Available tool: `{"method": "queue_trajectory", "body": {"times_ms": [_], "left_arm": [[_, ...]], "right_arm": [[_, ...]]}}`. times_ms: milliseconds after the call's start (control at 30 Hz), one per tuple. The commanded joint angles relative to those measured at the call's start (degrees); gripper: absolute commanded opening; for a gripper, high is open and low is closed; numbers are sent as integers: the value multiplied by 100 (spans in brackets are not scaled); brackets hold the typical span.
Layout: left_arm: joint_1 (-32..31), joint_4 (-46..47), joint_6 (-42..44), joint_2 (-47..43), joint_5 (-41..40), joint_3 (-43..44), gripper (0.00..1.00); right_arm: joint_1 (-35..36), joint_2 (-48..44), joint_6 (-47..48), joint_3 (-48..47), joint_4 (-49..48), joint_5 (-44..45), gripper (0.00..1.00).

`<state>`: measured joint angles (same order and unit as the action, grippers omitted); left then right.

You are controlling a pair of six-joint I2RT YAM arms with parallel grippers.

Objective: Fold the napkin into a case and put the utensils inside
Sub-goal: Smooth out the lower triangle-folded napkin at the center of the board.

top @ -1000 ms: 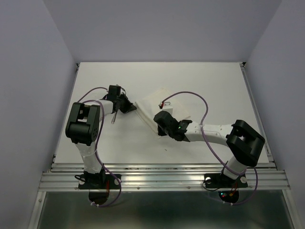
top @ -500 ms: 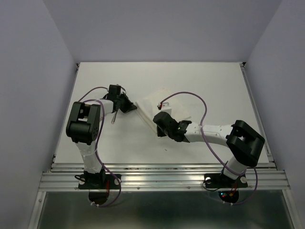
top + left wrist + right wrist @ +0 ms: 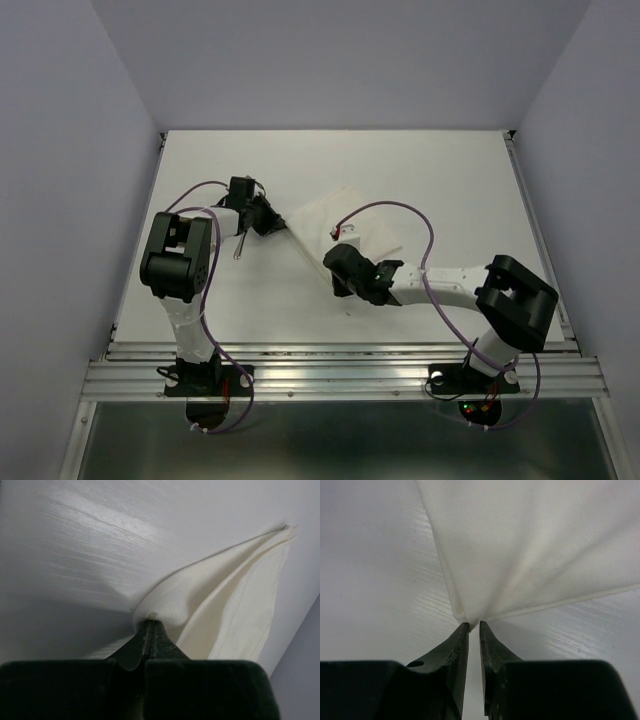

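Left gripper [image 3: 150, 630] pinched tight on the napkin [image 3: 340, 225] corner at its 9 o'clock end; cloth runs toward 4 o'clock across the table [image 3: 450, 170], near corner at the right gripper [image 3: 474, 627], jaws slightly parted, grip uncertain.

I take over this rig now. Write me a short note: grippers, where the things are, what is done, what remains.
Left gripper: shut on a corner of the napkin.
Right gripper: jaws slightly apart at the napkin's near corner; whether it grips is unclear.
A utensil lies on the table beside the left arm.
Done: napkin taken at one corner.
Left: fold the case, put utensils inside.
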<state>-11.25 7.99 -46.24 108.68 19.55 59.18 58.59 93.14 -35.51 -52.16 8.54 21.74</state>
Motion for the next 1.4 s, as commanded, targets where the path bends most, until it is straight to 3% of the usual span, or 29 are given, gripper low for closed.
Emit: {"method": "queue_trajectory", "body": {"times_ms": [0, 233, 500, 833, 1067, 1367], "left_arm": [[-18, -201, 97, 118, -197, 68, 0], [-18, -403, 220, -198, -250, 103, 0], [-18, -983, 475, -962, -636, 182, 0], [-202, -1142, 581, -1359, -619, 252, 0], [-361, -1124, 607, -1113, -496, 375, 0], [-536, -1159, 721, -823, -303, 542, 0]], "right_arm": [[83, 159, -9, 48, -141, -222, 22], [83, -14, 78, -22, -89, -29, 36], [83, -675, 88, 4, -80, 349, 36], [-295, 28, -18, -294, -308, -292, 22], [-295, 749, 369, -339, -633, -1461, 11], [-347, 38, 562, -93, -335, -409, 11]]}}
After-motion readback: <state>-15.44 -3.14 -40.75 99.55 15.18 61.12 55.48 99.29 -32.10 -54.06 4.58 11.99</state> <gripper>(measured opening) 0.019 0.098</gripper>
